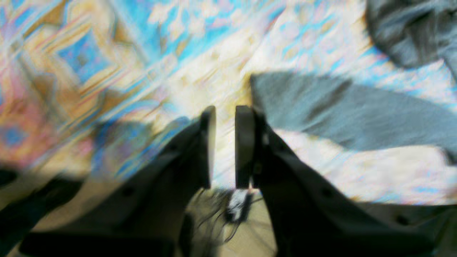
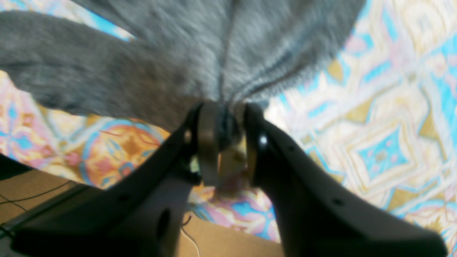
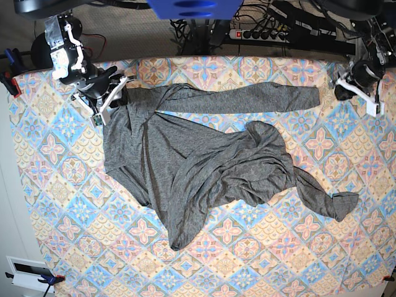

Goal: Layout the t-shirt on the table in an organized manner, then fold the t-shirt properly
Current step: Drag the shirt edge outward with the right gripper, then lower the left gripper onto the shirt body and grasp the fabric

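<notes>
The t-shirt (image 3: 198,167) lies crumpled across the middle of the counter (image 3: 55,185), a heather dark-grey knit with long sleeves. One sleeve stretches flat toward 2 o'clock, ending near the far edge; the other trails to 4 o'clock and ends in a loosely folded-over cuff. The body is bunched in diagonal folds, with a pointed hem reaching toward 6 o'clock. The counter wears a cloth of blue, pink and cream diamond tiles with floral medallions.

At 10 o'clock the right pincer (image 3: 114,93) sits on the shirt's shoulder corner; in its wrist view the right pincer (image 2: 225,125) has a gathered ridge of grey knit between its pads, the jaws a little apart around the fabric.

At 2 o'clock the left pincer (image 3: 365,93) stands just past the sleeve end, apart from it. Its wrist view shows the left pincer (image 1: 225,142) with a narrow gap between the pads and nothing in it, the sleeve cuff (image 1: 321,103) lying on the cloth just beside.

Beyond the far edge, at 12 o'clock, a power strip (image 3: 272,34) and tangled cables rest on the floor.
</notes>
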Robot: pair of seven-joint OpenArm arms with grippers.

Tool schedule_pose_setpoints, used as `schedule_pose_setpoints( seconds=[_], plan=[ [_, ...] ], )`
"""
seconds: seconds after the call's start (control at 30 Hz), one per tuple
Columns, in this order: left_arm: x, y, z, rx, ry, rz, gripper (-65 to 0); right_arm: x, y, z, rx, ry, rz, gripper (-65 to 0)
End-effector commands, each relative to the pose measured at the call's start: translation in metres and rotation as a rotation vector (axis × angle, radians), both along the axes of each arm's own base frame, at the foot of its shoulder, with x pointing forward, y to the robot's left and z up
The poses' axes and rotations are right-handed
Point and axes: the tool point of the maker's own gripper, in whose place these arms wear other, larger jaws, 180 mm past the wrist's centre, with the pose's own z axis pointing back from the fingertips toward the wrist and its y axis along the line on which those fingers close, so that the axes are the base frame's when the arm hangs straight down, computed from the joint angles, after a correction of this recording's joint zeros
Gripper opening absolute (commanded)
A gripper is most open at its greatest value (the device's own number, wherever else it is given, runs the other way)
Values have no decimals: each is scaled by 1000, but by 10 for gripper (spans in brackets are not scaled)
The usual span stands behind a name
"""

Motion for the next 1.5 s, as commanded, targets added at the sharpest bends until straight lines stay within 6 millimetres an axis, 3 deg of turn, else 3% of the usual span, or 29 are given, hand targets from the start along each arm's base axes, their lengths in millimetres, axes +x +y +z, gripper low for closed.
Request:
schedule_pose_setpoints(
  seconds=[0.0, 0.1, 0.23, 0.33, 0.47, 0.6, 0.73, 0.93, 1.03, 1.3, 1.47],
  plan=[
    [10, 1, 16, 2, -59, -14, -550, 8, 1, 12, 3, -47, 12, -498],
    [21, -15, 36, -42, -134, -48, -518, 4, 2, 13, 5, -43, 16, -486],
    [32, -28, 52, -83, -199, -77, -438, 7, -11, 16, -10, -56, -22, -486],
    [46, -33, 61, -99, -247, -84, -389, 0, -32, 16, -34, -47, -75, -486],
    [74, -66, 68, -154, -258, -176, -366, 9, -54, 31, 3, -103, -209, -486],
    [103, -106, 69, -218, -227, -205, -376, 26, -67, 49, 82, -174, -326, -486],
    [128, -150, 66, -218, -201, -246, -380, 34, -61, 52, 119, -198, -349, -486],
    [145, -190, 30, -94, -96, -315, -380, 47, -54, 60, 156, -235, -362, -486],
    [145, -193, 18, -22, -62, -329, -379, 45, -47, 57, 186, -229, -375, -486],
    [147, -163, 10, 192, -28, -288, -377, 50, -39, 58, 218, -240, -389, -486],
    [146, -171, 4, 325, -11, -354, -376, 62, -42, 62, 226, -262, -396, -486]
  ],
)
